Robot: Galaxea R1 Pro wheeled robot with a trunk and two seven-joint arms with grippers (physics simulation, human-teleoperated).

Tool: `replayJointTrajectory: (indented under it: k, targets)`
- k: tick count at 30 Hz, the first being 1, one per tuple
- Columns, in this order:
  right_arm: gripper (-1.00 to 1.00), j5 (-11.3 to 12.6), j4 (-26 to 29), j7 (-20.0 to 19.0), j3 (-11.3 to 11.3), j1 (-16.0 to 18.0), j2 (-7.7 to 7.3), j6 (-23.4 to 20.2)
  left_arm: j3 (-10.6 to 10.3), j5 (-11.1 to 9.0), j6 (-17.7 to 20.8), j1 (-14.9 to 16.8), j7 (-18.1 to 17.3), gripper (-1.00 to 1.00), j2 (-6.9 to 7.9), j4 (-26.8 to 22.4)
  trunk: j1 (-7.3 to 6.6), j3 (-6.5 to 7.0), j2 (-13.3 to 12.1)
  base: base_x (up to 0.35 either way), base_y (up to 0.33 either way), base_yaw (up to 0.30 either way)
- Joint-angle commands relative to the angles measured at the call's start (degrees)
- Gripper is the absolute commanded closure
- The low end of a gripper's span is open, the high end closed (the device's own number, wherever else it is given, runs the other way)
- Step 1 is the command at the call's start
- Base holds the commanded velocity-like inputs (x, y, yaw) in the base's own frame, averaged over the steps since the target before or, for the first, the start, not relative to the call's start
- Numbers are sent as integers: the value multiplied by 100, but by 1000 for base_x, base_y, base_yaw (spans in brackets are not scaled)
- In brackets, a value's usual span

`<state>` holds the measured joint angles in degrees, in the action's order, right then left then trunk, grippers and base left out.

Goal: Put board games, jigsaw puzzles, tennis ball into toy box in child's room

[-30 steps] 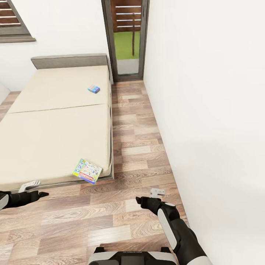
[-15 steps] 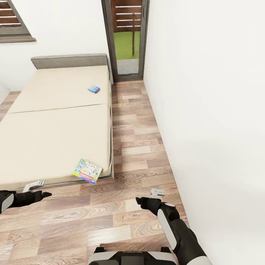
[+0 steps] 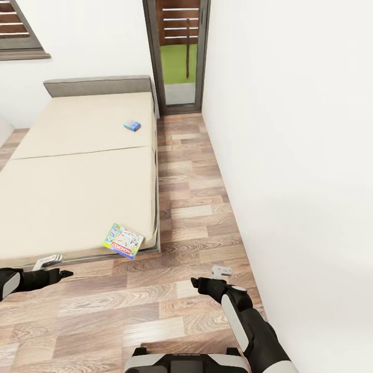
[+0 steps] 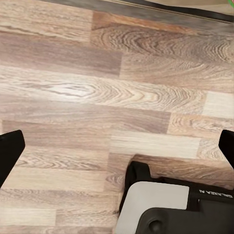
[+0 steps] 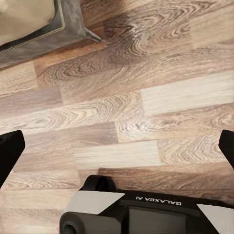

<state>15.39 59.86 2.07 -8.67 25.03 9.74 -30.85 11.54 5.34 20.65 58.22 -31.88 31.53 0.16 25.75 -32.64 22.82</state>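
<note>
Two board games lie on the beige bed (image 3: 77,176). A colourful box (image 3: 123,241) rests at the mattress's near right corner, slightly over the edge. A small blue box (image 3: 132,125) lies farther back near the right side. My left gripper (image 3: 54,266) hovers low over the wood floor just in front of the bed's near edge, left of the colourful box, open and empty. My right gripper (image 3: 210,275) hangs over the floor to the right of the bed, also open and empty. Both wrist views look down between spread fingers (image 4: 9,151) (image 5: 9,151) at floorboards.
A white wall (image 3: 290,155) runs close along the right. A strip of wood floor (image 3: 189,197) lies between the bed and that wall, leading to a glass door (image 3: 177,57) at the back. The bed's grey frame corner (image 5: 73,24) and my base (image 3: 181,362) are near.
My left gripper has slid a little to the right along the bed's near edge. The right arm and the board games have stayed put.
</note>
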Motion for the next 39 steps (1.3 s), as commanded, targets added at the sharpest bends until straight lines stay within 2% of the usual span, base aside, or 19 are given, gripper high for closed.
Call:
replayJointTrajectory:
  k: [1,26,39]
  targets:
    - [-100,34,8,22,-3,2,0,-26,50,55,26,5,-20,-100,2,1,3,-8,10,0,0,0]
    - [-100,43,8,22,-3,4,1,-26,58,17,35,5,-12,-100,2,1,3,-8,10,0,0,0]
    - [-100,43,8,22,-3,3,1,-26,59,0,34,5,311,-100,-8,6,3,-8,10,0,0,0]
